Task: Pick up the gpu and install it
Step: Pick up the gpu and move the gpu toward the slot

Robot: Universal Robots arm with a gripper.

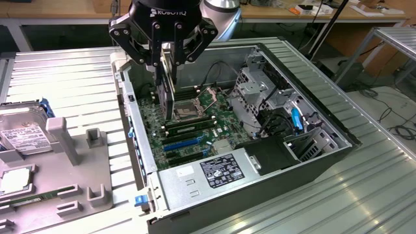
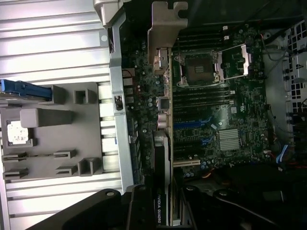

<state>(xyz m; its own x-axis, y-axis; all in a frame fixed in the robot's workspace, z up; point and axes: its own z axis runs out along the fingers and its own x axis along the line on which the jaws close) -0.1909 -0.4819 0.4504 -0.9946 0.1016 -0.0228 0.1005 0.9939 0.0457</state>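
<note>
**Gripping the gpu on edge inside the open computer case**

Exterior view: the gripper (image 1: 165, 62) hangs over the computer case (image 1: 325, 114), its arm cut off by the picture's upper edge. The fingers are clamped on the upper edge of the gpu (image 1: 166, 90), which hangs straight below them. The card stands on edge, its flat faces toward the exterior view's left and right. Its lower edge hangs in the air above the motherboard (image 1: 211, 105) beside the CPU socket (image 1: 186, 113), near the case wall on the exterior view's left. That edge touches no slot.

Wrist view: the gpu (image 2: 162, 158) shows edge-on as a narrow strip. Its long axis runs parallel to the nearby case wall, away from the gripper (image 2: 165, 203) to the silver end bracket (image 2: 165, 28). The dark fingers hide the card's near end on both sides, and its circuit face is turned out of sight. The CPU socket (image 2: 199, 67) lies just beside the card.
</note>
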